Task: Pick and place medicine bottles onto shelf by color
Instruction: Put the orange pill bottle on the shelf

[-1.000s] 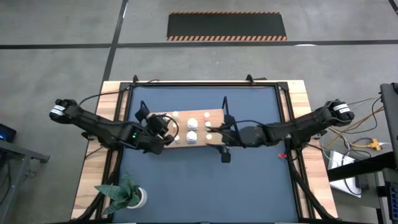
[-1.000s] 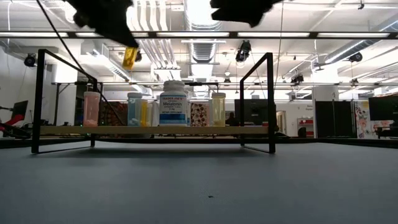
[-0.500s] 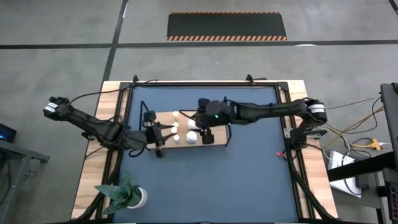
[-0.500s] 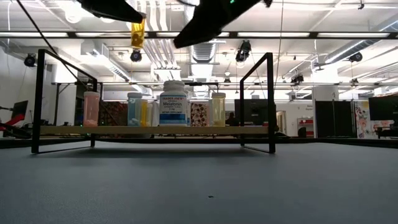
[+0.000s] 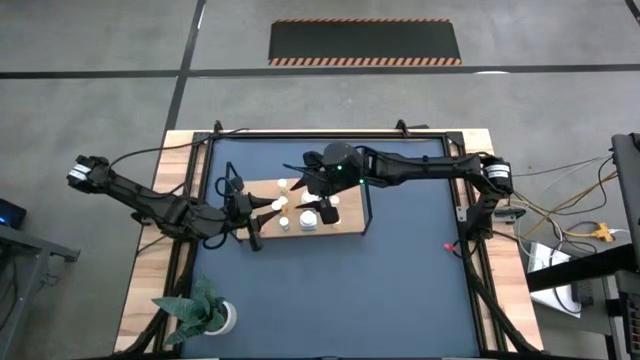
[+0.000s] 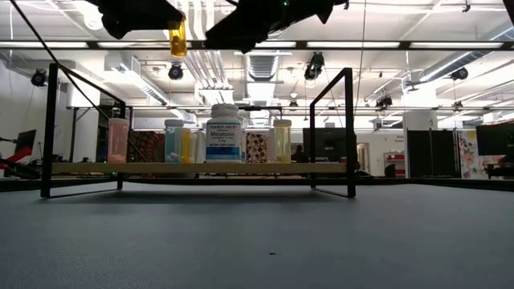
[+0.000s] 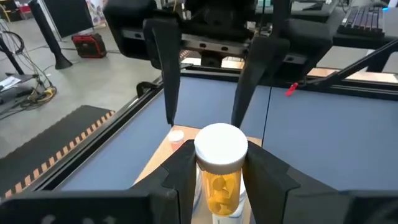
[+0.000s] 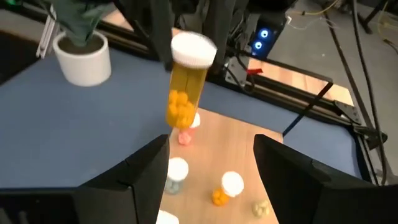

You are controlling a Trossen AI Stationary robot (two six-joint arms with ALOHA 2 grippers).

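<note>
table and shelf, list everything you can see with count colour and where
shelf: one, light wood with black frame ends, mid-table
held bottle: one, clear with yellow pills, white cap, lifted above the shelf
bottles on shelf: several, pink, blue, yellow and a larger white one
plant pot: one, white, green plant, near left corner
table: dark blue top
left gripper: shut on the held bottle
right gripper: open, above the shelf

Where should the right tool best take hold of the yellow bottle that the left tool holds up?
Probably at the free lower part of the yellow body, coming from the side. The yellow bottle hangs upright over the shelf, gripped by the left tool at its upper part, so its lower body is free. The right tool faces it, open, not touching.
</note>
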